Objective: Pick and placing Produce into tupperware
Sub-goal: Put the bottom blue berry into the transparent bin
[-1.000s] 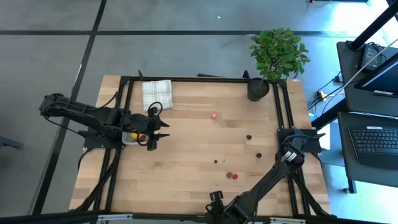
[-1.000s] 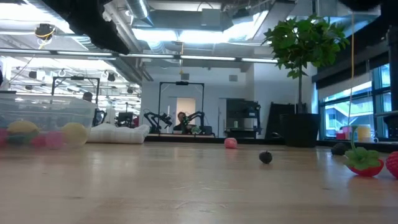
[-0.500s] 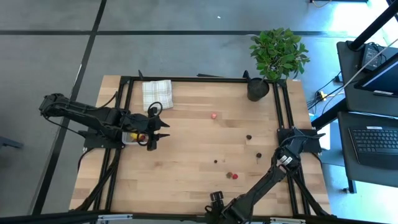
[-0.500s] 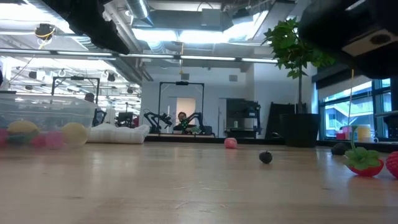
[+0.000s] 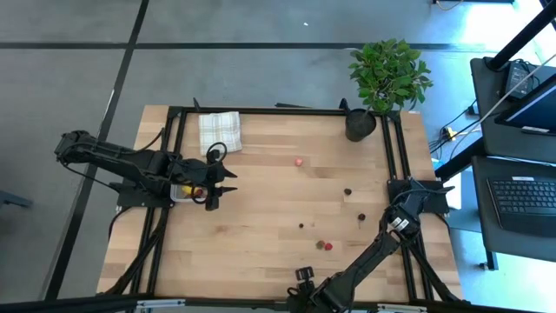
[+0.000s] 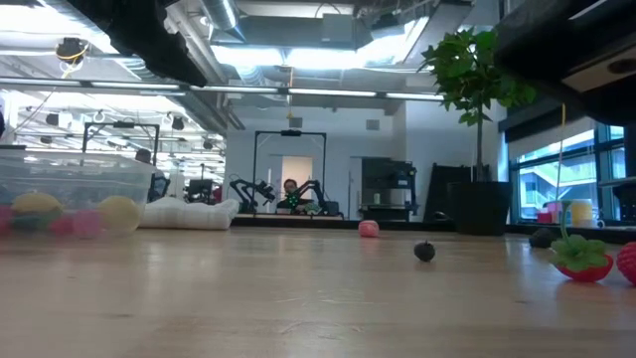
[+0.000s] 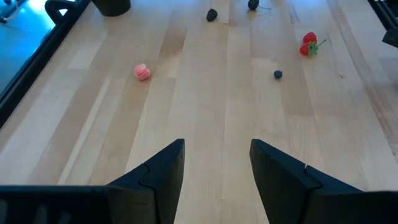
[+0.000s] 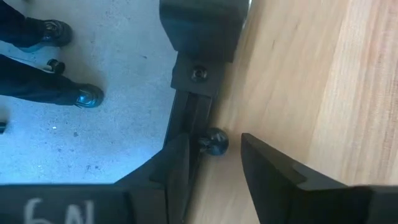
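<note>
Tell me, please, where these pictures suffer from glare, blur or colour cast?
High view: daylight washes out the top right corner. Low view: ceiling lights glare, and the tupperware at left looks soft. Left wrist view: blue cast at top left. Right wrist view: bluish floor, fingers blurred.

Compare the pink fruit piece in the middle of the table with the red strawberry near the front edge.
The pink piece is pale, round and plain; the red strawberry is deep red with a green stem. In the overhead view the pink piece lies alone toward the back of the table, while the strawberry sits near the front beside a second small piece. Both lie loose on the bare wood, outside the clear container, untouched by either claw.
</note>
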